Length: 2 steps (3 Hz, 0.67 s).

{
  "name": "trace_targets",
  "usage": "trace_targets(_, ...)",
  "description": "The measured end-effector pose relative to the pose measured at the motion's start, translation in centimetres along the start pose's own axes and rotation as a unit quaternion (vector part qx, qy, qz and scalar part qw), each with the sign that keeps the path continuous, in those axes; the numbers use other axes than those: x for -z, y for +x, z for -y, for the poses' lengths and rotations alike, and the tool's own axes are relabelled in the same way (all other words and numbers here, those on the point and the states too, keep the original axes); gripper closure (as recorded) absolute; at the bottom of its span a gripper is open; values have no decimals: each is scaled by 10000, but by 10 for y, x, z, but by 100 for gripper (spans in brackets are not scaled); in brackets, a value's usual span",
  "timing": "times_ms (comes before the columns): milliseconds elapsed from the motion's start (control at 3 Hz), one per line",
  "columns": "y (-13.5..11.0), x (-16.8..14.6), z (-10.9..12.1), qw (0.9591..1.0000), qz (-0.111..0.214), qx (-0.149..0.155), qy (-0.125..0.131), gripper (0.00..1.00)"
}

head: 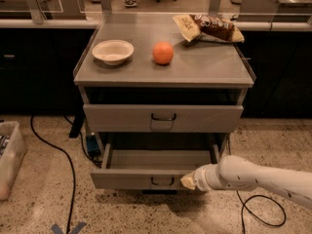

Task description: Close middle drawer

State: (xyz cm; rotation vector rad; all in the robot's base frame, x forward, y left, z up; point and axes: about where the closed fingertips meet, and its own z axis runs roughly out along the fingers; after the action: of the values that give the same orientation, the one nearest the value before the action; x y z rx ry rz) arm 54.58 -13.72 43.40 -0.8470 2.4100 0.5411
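middle drawer [126, 178], partly open, its front's right end against tool [189, 182]

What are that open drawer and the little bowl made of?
The middle drawer looks like matte gray painted metal: thin flat walls. The bowl is pale and matte, perhaps paper or ceramic. The gripper sits at the drawer's front.

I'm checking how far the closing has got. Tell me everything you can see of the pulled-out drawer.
The middle drawer is a wide, shallow gray box, metal by its look, with a flat front and a small dark wire handle at its centre. It stands partly pulled out, level, below the shut top drawer; what shows of its inside is bare. The end effector rests against the front just right of the handle.
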Motion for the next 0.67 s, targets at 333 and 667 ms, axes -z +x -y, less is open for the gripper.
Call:
trace_targets(333, 4, -29, 6, 9995, 172, -244, 140, 100)
trace_targets(667, 1, -39, 22, 9987, 268, -276, 340, 100)
